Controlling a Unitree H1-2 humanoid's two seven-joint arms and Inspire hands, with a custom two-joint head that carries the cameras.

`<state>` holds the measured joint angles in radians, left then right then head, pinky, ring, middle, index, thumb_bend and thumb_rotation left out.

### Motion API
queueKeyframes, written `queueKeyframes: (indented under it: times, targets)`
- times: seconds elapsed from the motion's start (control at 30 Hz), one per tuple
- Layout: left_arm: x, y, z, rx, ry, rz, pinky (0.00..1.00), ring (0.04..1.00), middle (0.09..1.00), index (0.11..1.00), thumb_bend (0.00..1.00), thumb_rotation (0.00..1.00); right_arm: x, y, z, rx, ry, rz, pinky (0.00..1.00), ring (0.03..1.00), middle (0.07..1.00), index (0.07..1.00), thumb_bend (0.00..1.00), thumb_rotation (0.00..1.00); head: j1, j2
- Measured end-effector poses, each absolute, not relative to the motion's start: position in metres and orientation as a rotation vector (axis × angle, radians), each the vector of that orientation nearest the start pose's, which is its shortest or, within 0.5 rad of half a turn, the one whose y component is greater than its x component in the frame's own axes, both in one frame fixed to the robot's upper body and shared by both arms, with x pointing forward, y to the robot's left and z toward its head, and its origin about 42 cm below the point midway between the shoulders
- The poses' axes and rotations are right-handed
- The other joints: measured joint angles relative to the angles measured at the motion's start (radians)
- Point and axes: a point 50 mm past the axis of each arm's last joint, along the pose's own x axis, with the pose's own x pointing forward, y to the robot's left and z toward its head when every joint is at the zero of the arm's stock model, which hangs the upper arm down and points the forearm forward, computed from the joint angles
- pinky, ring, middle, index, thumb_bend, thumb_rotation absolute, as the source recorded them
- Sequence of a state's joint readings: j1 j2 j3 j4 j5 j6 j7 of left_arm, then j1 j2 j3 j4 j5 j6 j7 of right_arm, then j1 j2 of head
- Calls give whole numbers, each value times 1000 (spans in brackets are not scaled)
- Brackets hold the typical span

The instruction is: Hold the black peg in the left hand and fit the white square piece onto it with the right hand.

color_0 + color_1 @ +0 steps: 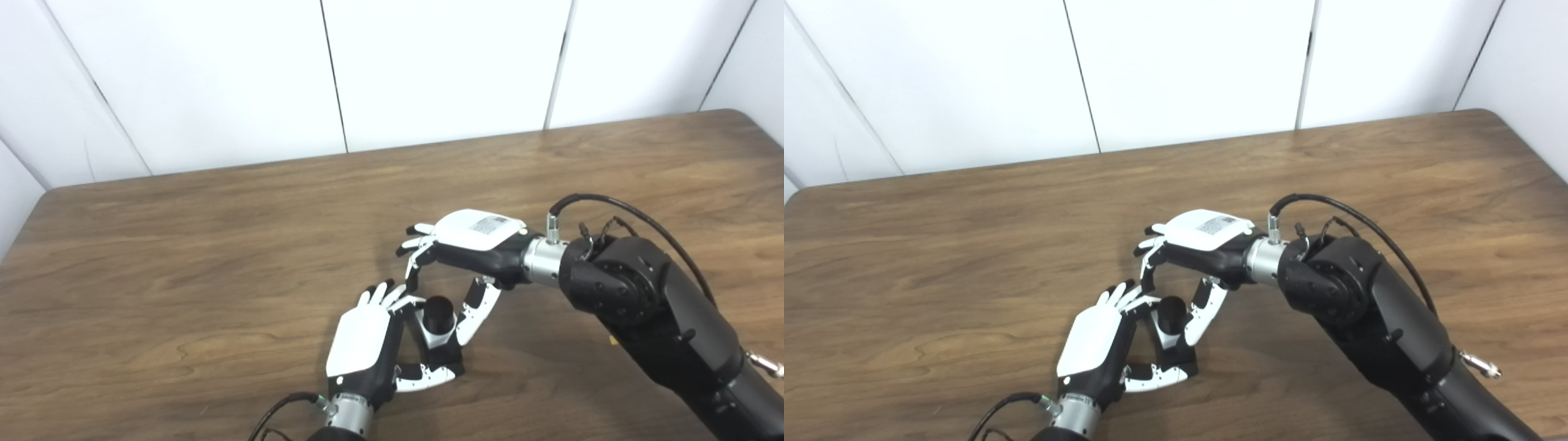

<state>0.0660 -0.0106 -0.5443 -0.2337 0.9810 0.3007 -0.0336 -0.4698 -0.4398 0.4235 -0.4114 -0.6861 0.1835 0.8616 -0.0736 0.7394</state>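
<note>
While resting low over the near middle of the wooden tabletop (184, 257), left hand (367, 343) curled around a black peg (439, 311), fingers behind it, thumb (425, 375) stretched across the front just below. Peg upright, round top showing, with a white square piece (436, 334) sitting around its lower part like a collar. Grasping, then, on the left: peg held between fingers and thumb. Right hand (465, 245) reaching in from the right edge side, palm down, just above and behind the peg. Fingers (416, 245) bent downward toward the left hand's fingertips; thumb (471, 312) angled down beside the peg, its tip touching or nearly touching the white piece. Cannot tell whether the right hand is truly pinching the piece or merely lying against it. Forearm of the right arm (649, 306) dark and bulky, a black cable (612, 202) looping over the wrist. White wall panels (429, 61) behind the far edge.
</note>
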Motion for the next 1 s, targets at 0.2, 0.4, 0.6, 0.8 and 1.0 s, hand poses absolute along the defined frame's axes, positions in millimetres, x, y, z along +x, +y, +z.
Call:
queueKeyframes:
  times: [0.2, 0.4, 0.6, 0.8, 1.0]
  targets:
    - [230, 80, 133, 917, -116, -284, 971, 969, 909, 766, 850, 382, 334, -170, 271, -1352, -273, 883, 954, 1000, 918, 665, 1000, 355, 3, -2]
    - [230, 80, 132, 916, -111, -289, 972, 967, 907, 816, 875, 418, 334, -170, 271, -1353, -272, 883, 954, 1000, 918, 664, 1000, 355, 6, -2]
    - [231, 81, 133, 915, -112, -286, 973, 964, 906, 829, 914, 455, 335, -171, 270, -1354, -266, 882, 947, 1000, 915, 661, 1000, 369, 5, -6]
    - [231, 81, 132, 906, -105, -297, 993, 973, 917, 850, 976, 516, 338, -172, 267, -1354, -252, 879, 944, 1000, 915, 659, 1000, 371, 5, -8]
    - [231, 82, 133, 901, -96, -323, 994, 970, 918, 887, 1000, 622, 339, -175, 268, -1350, -251, 866, 944, 1000, 916, 657, 1000, 374, 8, -8]
